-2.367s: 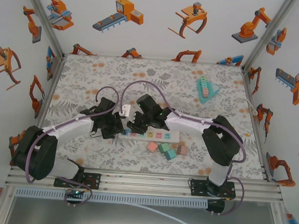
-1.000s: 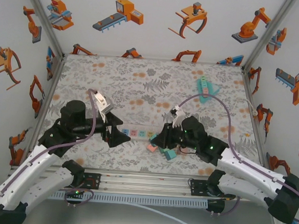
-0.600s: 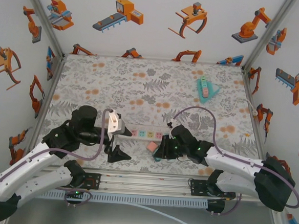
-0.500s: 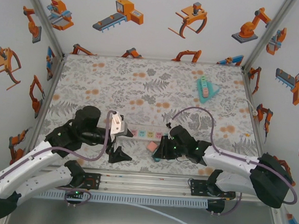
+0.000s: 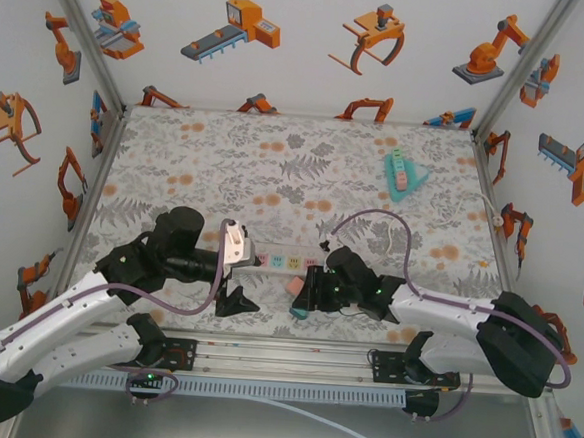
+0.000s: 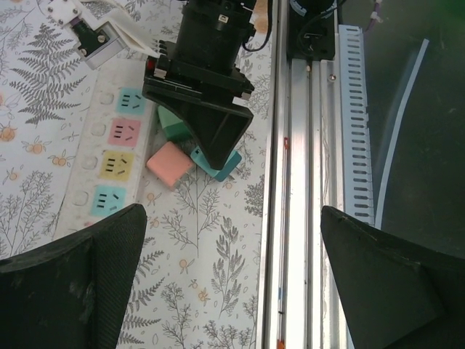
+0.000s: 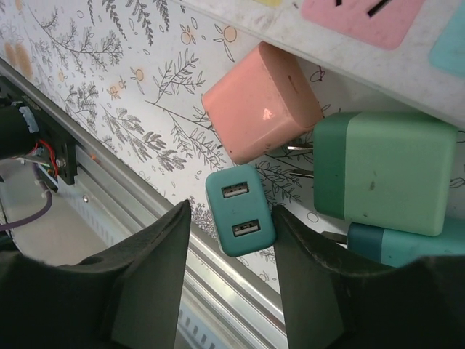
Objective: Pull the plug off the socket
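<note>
A floral-print table (image 5: 276, 168) sits in a white booth with orange robot stickers, and the strip (image 5: 279, 262) lies across its near middle, not far from the front rail (image 6: 305, 182). The unplugging looks essentially done. In the left wrist view the four coloured sockets in sight on the strip (image 6: 109, 156) are bare, though its far end is hidden under the right arm, so I cannot say every socket is empty. The teal plug (image 7: 240, 209) lies flat on the table, USB ports facing the camera. It is clear of the strip and just beside the pink plug (image 7: 261, 102) and the green plug (image 7: 385, 171), which also lie loose with their prongs out. The right gripper (image 7: 232, 211) straddles the teal plug with its jaws only narrowly parted. A sliver of table shows between the plug and one finger, while the other finger sits against it or very nearly so. I read that as a loosened hold rather than a grip. From above, the right gripper (image 5: 301, 298) is low on the table between strip and rail. The left gripper (image 6: 232, 218) hangs above the near edge with its jaws spread wide and nothing between them. What seems left is small: the right jaws must clear the teal plug (image 6: 221, 166) and lift away.
</note>
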{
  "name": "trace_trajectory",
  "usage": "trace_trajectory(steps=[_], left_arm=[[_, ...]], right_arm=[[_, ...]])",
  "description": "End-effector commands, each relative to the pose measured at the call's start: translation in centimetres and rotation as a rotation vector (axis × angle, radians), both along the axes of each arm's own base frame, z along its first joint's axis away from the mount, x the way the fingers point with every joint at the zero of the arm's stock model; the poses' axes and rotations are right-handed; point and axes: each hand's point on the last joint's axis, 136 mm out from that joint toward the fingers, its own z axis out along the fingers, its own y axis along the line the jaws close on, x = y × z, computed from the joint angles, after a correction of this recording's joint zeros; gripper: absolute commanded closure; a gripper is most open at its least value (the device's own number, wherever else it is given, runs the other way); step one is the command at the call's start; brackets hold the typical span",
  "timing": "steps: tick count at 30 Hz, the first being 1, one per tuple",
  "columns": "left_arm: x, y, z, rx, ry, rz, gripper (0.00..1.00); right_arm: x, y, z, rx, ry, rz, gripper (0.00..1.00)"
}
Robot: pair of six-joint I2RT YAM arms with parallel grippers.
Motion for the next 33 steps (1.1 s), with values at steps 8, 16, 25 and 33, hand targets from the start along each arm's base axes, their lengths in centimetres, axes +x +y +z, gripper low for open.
trace_trajectory(steps=[8, 16, 25, 33], left_arm=[[0.2, 0.0, -0.3, 0.012, -0.029, 0.009, 0.03], [1.4, -0.4, 0.2, -0.005, -0.069, 0.045, 0.03], [6.7, -1.4, 1.0, -0.155, -0.068, 0.338, 0.03], [9.3, -2.4, 0.0, -0.168, -0.043, 0.431, 0.03]], right_arm=[[0.0, -2.3, 2.9, -0.026, -0.103, -0.027, 0.5], [5.1, -6.5, 13.5, -0.266, -0.684, -0.003, 0.42], [17.0, -12.5, 22.3, -0.693, -1.059, -0.163, 0.26], [29.2, -20.5, 21.8, -0.576, -0.614, -0.507, 0.2]])
